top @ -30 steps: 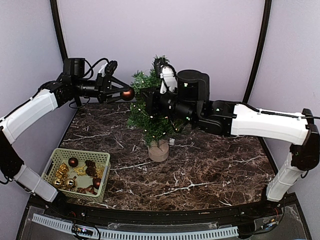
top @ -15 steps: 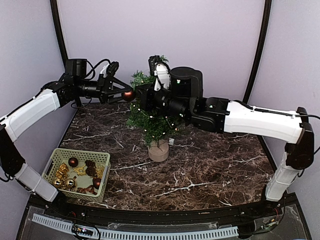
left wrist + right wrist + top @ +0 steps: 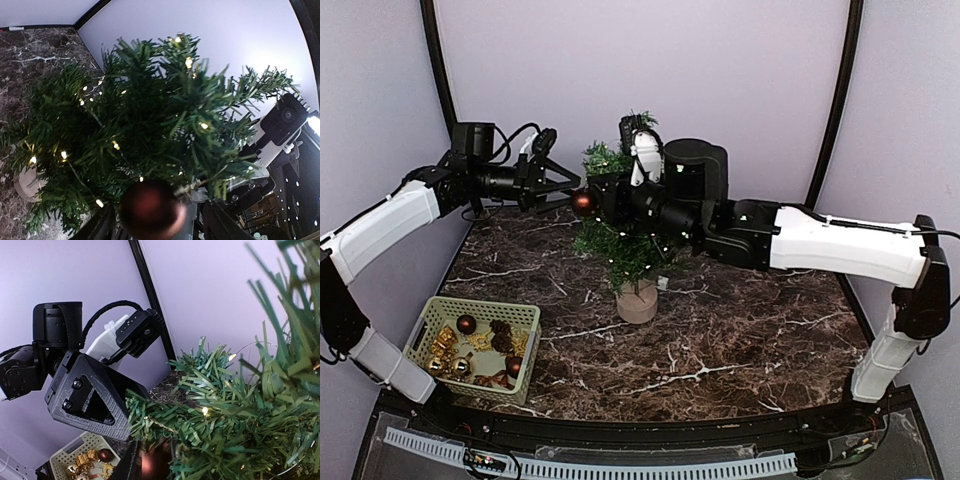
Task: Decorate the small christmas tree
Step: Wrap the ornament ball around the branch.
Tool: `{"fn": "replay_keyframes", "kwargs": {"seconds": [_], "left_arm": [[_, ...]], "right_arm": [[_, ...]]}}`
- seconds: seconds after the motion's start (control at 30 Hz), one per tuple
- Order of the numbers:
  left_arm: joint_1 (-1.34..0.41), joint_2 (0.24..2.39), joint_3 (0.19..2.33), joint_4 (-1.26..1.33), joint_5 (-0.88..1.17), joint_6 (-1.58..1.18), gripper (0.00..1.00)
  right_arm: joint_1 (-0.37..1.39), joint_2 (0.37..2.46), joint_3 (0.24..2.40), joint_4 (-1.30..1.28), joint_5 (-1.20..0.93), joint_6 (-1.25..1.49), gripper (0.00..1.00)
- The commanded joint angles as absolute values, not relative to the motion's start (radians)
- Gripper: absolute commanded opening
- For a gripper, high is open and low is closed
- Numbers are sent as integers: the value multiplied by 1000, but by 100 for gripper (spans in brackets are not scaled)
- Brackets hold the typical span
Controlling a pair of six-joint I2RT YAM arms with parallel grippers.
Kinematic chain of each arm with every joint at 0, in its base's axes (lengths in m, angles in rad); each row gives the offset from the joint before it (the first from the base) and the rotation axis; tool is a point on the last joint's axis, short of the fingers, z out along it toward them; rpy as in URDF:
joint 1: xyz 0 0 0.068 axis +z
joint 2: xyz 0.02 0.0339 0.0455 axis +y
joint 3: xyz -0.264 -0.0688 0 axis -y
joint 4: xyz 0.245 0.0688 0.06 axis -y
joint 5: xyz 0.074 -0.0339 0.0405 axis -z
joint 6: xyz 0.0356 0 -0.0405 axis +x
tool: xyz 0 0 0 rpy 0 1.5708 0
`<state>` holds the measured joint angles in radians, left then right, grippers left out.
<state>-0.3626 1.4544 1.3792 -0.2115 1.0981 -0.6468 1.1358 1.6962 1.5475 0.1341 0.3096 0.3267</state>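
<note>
Marble table [image 3: 750, 330], whole tree [image 3: 620, 240] overhead, bauble [image 3: 151, 210] close-up

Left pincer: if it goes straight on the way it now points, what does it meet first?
Probably the small christmas tree: the red ball at the left pincer's open tips sits at its needles; depth is unclear.

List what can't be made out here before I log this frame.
- Left gripper: whether it still touches the red bauble; left wrist view, contact cut off by the bottom edge.
- Right gripper: open or shut; top view, buried in the small christmas tree.
- Bauble's hanging loop: every view, hidden by needles.
- Ornaments in the basket: top view, too small.
</note>
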Motion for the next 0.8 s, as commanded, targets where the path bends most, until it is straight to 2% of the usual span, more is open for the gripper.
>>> {"fn": "replay_keyframes", "kwargs": {"seconds": [0.0,0.17,0.5,0.63,0.77], "left_arm": [[-350,1393,1327,-204,1078,-633,63],[-339,1358,1284,-190,1055,-625,71],[-326,1275,1263,-261,946,-512,73],[-325,1220,1254,-334,804,-425,74],[-325,1138,1195,-392,632,-370,76]], "right_arm": [[1130,1625,1509,206,289,338,22],[1130,1573,1454,233,256,358,29],[1131,1482,1355,276,215,366,38],[1130,1425,1279,293,204,356,45],[1131,1328,1167,294,269,334,57]]}}
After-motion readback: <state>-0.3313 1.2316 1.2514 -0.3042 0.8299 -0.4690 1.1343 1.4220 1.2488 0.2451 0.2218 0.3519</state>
